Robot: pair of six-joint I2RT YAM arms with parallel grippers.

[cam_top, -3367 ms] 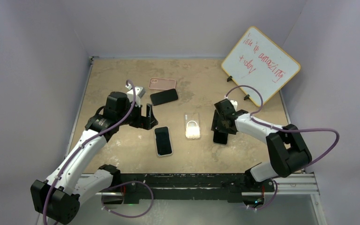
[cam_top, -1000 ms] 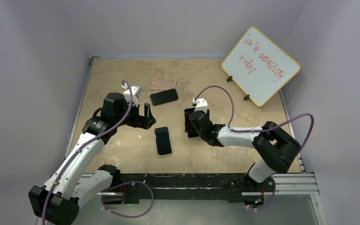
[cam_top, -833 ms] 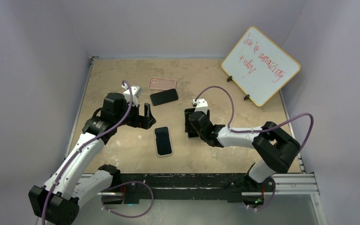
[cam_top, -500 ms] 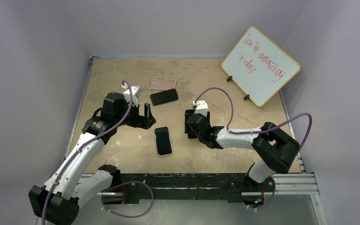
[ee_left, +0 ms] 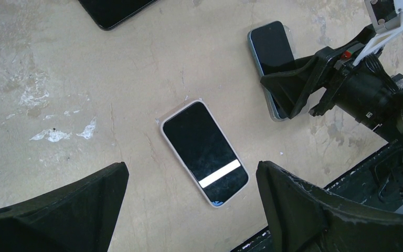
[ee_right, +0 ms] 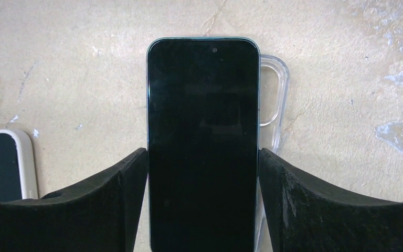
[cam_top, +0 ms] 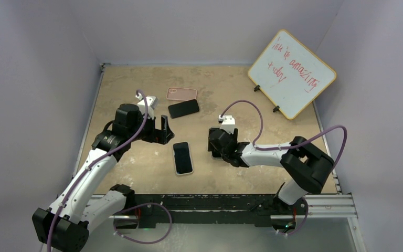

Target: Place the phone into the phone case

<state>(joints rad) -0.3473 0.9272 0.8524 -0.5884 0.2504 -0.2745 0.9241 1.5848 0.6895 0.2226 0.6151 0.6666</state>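
Clear plastic peeks out along only one long edge of the phone [ee_right: 202, 131] in the right wrist view, so the handset sits shifted off its transparent case [ee_right: 276, 89] rather than squared over it; the step in hand, as I judge it, is lining up and seating; the right claw [ee_right: 203, 157] pinches the phone across its width, one finger on each long side; best to nudge it toward the exposed camera cut-out until the rims match all round, then press down corner by corner, watching that the thin case does not slide on the desk [cam_top: 136, 84]; the left claw [ee_left: 191, 168], spread wide and holding nothing, hovers over a white-cased phone [ee_left: 210, 157] and could pin the case; the phone is a glossy black slab, screen up, bluish rim, rounded corners, near the middle of the desk, a little toward its near edge
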